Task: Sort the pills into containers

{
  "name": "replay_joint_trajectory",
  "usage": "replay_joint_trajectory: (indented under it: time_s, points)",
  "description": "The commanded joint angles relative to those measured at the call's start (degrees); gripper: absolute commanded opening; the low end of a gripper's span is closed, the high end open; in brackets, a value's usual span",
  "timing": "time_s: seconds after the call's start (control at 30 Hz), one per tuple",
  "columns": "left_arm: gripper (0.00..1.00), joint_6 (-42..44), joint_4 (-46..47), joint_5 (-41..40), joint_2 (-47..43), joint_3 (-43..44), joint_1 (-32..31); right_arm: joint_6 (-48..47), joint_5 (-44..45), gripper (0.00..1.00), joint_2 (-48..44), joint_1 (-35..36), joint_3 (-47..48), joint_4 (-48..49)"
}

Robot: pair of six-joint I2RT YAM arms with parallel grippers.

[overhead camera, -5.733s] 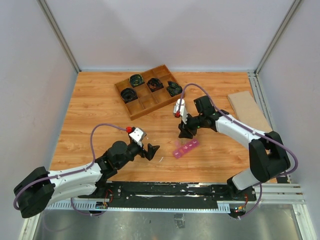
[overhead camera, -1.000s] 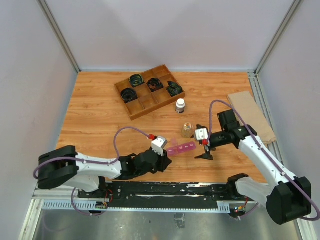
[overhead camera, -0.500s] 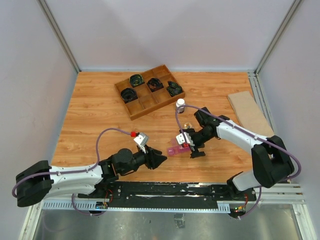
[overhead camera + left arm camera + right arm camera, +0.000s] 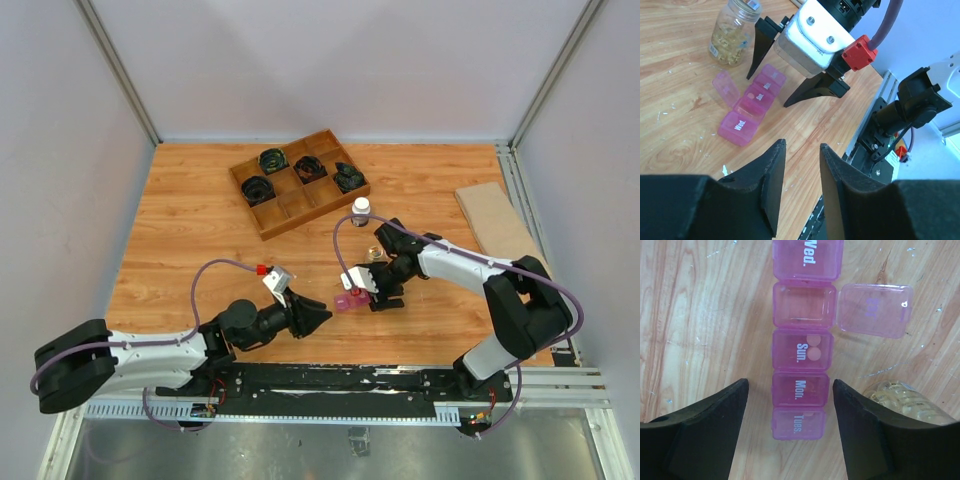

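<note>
Likely robot lab: plain-walled test cell point(image 4: 320, 70), aluminium posts point(image 4: 118, 72), wooden tabletop point(image 4: 190, 230).

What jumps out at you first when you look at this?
The bright pink pill box, one lid flipped open, with the right hand spread wide above it. Beside it stands a little glass jar of yellowish pills; farther back, a wooden tray holds black coils.

The right gripper point(image 4: 790, 385) is spread wide, straddling the pink pill box point(image 4: 802, 352). One compartment point(image 4: 803, 306) is open, its lid point(image 4: 874, 310) folded back. A jar point(image 4: 902, 401) stands just beside the box.
</note>
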Motion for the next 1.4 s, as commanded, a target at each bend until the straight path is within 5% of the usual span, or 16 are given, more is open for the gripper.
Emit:
replay_joint_trajectory:
  time_s: [0.0, 0.3, 0.6, 1.07, 1.37]
  points:
    - [0.36, -0.95, 7.30, 1.92, 3.47, 0.35, 1.22, 1.93, 1.51, 0.68, 0.45, 1.25, 0.51, 0.98]
    - [0.20, -4.87, 17.26, 5.47, 13.18, 1.05, 5.07, 3.17, 1.62, 0.52, 1.57, 1.60, 1.10, 0.99]
    - [0.01, -5.77, 21.32, 6.80, 26.86, 6.34, 7.05, 3.98, 1.41, 0.49, 1.54, 1.65, 1.24, 0.82]
    - [0.00, -6.56, 6.51, 2.22, 30.67, 13.32, 7.74, 4.13, 1.21, 0.47, 1.86, 1.60, 1.52, 0.54]
    - [0.00, -13.69, 5.46, -2.58, 40.99, 12.72, 7.74, 4.18, 1.39, 0.47, 1.67, 1.65, 1.50, 0.20]
